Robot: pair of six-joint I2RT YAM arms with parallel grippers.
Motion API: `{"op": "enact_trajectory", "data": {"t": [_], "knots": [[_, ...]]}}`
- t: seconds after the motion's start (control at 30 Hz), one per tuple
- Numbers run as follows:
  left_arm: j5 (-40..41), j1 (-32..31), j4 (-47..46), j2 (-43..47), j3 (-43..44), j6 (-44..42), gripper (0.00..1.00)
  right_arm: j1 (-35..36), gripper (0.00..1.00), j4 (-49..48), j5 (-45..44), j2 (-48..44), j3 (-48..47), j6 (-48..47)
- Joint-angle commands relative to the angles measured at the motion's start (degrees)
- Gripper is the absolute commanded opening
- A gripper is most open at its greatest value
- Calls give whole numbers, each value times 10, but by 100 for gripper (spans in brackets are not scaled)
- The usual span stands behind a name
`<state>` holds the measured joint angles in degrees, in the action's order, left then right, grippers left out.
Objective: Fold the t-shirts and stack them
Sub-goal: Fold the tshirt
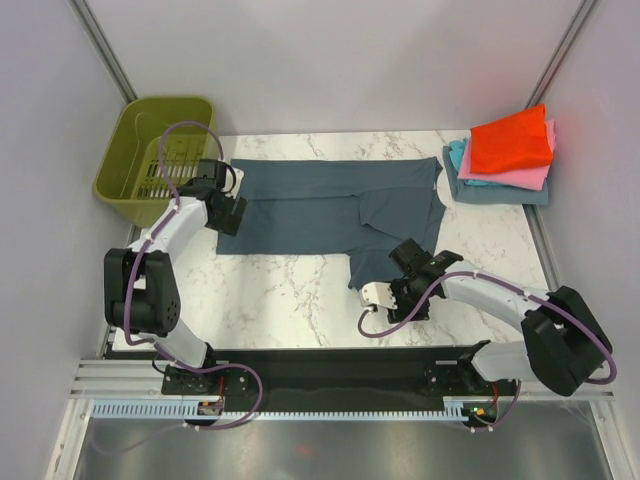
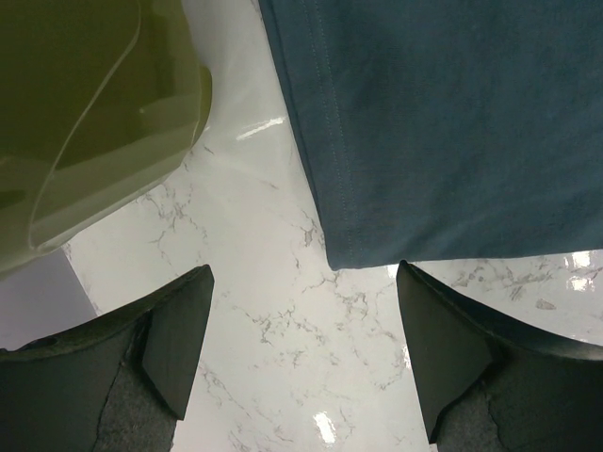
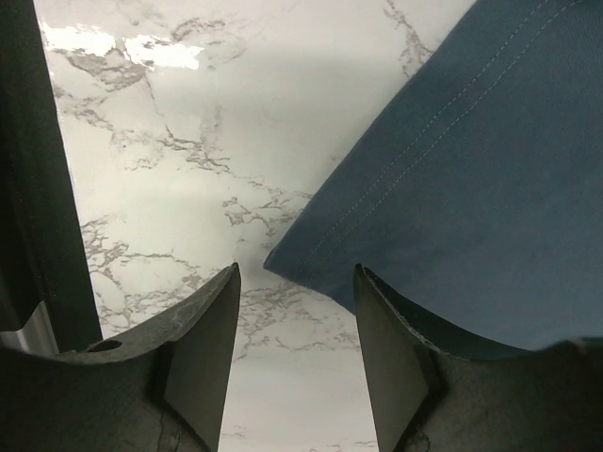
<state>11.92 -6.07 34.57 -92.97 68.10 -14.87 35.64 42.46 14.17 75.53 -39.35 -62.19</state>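
Right wrist shows only 1 corner of the blue-grey t-shirt.

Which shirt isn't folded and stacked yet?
The blue-grey shirt, spread out mid-table; the other four lie folded in the stack at the far right.

The left arm and right arm are white tubes between chunky black joints, with thin purple cables looping alongside and dark wedge-shaped fingers.
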Motion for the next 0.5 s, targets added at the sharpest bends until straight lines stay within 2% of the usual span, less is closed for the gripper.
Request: {"op": "enact_trajectory", "data": {"t": [0.0,0.03,0.1,0.13,0.27,0.37,0.43,0.47], "knots": [[3,3,-11,-4,22,-2,87,6,59,-26,-8,14,6,-2],[1,3,-9,-4,21,-2,87,7,58,-29,-10,18,5,-1],[0,4,-5,-5,20,0,87,7,50,-33,-11,33,2,8],[-4,4,6,-5,17,12,87,7,41,-34,-13,38,-1,11],[-36,17,47,-11,18,52,86,8,23,-46,-16,45,-4,24],[-36,24,47,3,-5,52,86,8,14,-51,-19,36,-4,34],[-87,24,72,16,-27,100,84,8,10,-51,-21,28,-4,38],[-88,25,72,19,-34,100,83,7,9,-51,-24,25,-4,38]]}}
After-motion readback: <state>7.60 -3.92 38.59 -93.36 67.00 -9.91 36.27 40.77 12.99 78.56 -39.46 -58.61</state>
